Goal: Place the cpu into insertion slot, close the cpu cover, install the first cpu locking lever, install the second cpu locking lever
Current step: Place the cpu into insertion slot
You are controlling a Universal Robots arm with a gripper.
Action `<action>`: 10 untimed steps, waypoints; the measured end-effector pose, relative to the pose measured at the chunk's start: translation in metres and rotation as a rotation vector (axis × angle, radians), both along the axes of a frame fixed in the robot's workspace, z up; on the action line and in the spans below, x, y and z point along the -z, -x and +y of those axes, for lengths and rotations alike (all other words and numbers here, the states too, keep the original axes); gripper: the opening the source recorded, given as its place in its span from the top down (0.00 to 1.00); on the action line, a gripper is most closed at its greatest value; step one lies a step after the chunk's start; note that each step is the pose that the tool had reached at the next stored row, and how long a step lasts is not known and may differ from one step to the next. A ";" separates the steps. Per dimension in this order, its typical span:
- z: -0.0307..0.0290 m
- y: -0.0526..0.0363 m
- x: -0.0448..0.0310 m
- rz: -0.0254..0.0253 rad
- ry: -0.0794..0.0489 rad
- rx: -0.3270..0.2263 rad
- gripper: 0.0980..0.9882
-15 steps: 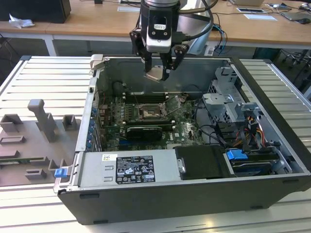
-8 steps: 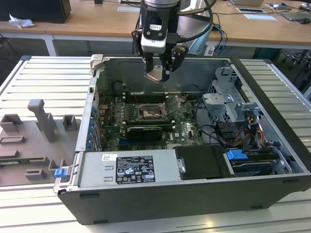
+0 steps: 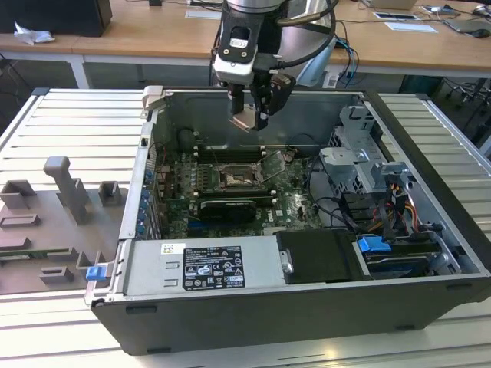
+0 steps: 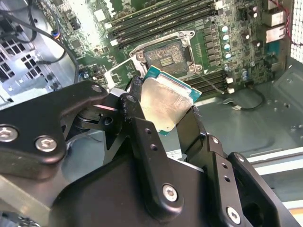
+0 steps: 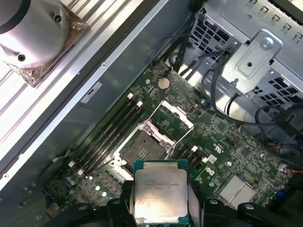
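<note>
Open dark grey metal computer case [image 3: 307,322] lying on a ribbed pale metal surface [image 3: 69,130], open side upward, reaching from the surface's far edge almost to its near edge. Inside lies a green motherboard [image 3: 295,203].

The black two-fingered gripper [image 3: 253,109] hangs over the far part of the case interior. Its fingers [image 4: 135,97] are pinched on opposite edges of the small flat square cpu [image 3: 247,120], which has a pale silver metal face and a green rim. The cpu is held tilted in the air, well apart from the board.

The insertion slot [image 3: 234,178], a small square socket with a dark centre and silver rim, sits uncovered on the motherboard below the gripper. Beside it, the cpu cover [image 3: 274,162], a square silver frame plate with a central cut-out, stands swung up on its hinge.

Long black memory slots [image 3: 230,147] run along the far side of the socket. A black graphics card [image 3: 226,207] lies on its near side.

A silver box-shaped power supply [image 3: 199,264] fills the case's near edge. A perforated grey drive cage [image 3: 360,153] stands at the exterior view's right.

A grey moulded fixture [image 3: 61,199] with upright blocks rests at the surface's edge on the exterior view's left. A small blue clip [image 3: 95,271] sits by its near corner.

Behind the surface, the room holds pale wooden desks [image 3: 153,31] with white papers [image 3: 410,26] lying on them
</note>
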State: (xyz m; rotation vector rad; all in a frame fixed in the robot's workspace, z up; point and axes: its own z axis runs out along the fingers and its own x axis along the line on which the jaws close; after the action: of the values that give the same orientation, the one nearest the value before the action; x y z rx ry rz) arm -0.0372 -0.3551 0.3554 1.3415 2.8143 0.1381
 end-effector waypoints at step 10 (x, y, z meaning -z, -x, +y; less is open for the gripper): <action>0.0000 0.0000 0.0019 0.0001 0.000 0.041 0.50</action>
State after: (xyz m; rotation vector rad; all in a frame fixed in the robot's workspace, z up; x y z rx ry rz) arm -0.0372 -0.3550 0.3535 1.3976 2.7850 0.1372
